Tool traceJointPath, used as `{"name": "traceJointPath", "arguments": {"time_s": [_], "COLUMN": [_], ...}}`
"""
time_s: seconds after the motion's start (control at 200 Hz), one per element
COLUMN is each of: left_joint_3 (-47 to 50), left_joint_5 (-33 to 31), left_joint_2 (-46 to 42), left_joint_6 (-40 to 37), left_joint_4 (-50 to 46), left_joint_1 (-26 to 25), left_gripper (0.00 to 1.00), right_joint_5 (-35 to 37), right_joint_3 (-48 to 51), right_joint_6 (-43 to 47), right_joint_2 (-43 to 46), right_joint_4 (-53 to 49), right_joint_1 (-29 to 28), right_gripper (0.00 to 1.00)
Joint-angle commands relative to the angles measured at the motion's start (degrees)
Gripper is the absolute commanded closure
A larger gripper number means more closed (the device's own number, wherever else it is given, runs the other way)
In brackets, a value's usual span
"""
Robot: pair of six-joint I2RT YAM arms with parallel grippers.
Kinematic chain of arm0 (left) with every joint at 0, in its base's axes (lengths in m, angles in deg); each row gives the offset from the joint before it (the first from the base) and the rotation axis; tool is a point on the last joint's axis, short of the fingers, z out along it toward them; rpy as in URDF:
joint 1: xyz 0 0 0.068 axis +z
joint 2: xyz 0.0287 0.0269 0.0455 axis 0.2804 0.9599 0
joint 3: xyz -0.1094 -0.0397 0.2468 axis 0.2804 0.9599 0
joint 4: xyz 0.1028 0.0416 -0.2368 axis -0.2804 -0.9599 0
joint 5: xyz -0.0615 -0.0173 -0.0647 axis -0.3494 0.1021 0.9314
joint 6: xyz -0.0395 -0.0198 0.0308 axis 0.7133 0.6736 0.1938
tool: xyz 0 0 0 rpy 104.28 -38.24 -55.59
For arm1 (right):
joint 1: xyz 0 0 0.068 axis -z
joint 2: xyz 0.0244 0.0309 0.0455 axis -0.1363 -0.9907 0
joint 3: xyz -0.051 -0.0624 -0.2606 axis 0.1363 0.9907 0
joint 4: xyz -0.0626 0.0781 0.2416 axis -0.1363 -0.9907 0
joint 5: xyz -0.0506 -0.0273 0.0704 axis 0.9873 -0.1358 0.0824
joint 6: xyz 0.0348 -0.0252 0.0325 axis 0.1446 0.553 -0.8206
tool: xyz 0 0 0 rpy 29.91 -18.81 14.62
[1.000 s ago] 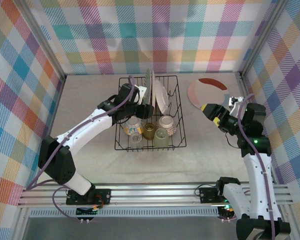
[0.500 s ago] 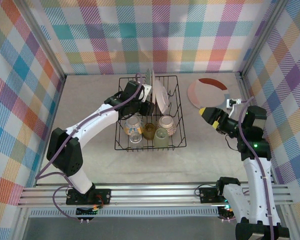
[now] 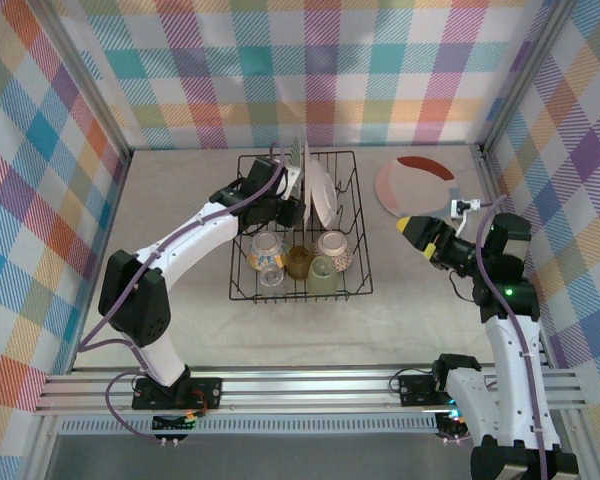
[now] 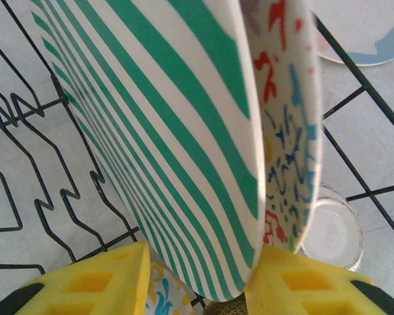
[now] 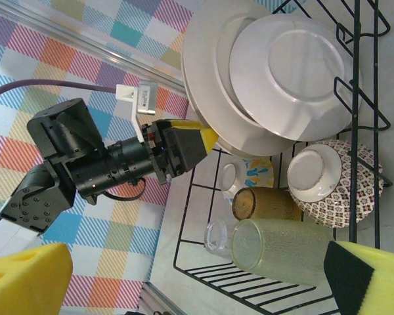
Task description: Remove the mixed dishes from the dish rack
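straddling the striped plate [image 4: 151, 131] in the rack [image 3: 363, 240], the left hand [image 3: 292, 208] is closing; the right hand [image 3: 418, 232] is hovering open, right of the rack.

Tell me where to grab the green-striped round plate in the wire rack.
Pinch the rim of the green-striped round plate, edge-on from above with the left tool, one finger per face: it stands upright, a red-and-blue patterned plate close beside it.

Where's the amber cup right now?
In the top view the amber cup sits in the near row of the dish rack, between a clear cup on its left and the pale-green cup on its right.
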Motion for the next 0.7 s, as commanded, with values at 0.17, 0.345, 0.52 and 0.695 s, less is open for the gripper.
{"name": "traceJointPath", "arguments": {"time_s": [0.17,0.345,0.52,0.695], "left_joint_3": [-2.23,-3.87,-4.60,-5.56], "left_joint_5": [3.90,2.62,2.68,2.86], "left_joint_2": [0.57,1.72,1.39,0.75], "left_joint_6": [0.05,0.34,1.37,2.29], "left_joint_4": [0.73,-0.82,-0.52,-0.99], "left_joint_1": [1.42,1.69,1.65,1.67], "left_gripper": [0.61,0.69,0.81,0.96], "right_joint_5": [-1.69,-2.00,-1.88,-1.88], "right_joint_3": [1.05,1.96,1.92,2.08], "right_joint_6": [-0.63,-1.21,-0.90,-0.64], "right_joint_2": [1.22,1.26,1.52,2.28], "right_joint_4": [1.34,2.37,2.08,1.87], "right_joint_1": [-0.18,-0.18,-0.18,-0.21], "right_gripper": [0.01,0.01,0.01,0.01]}}
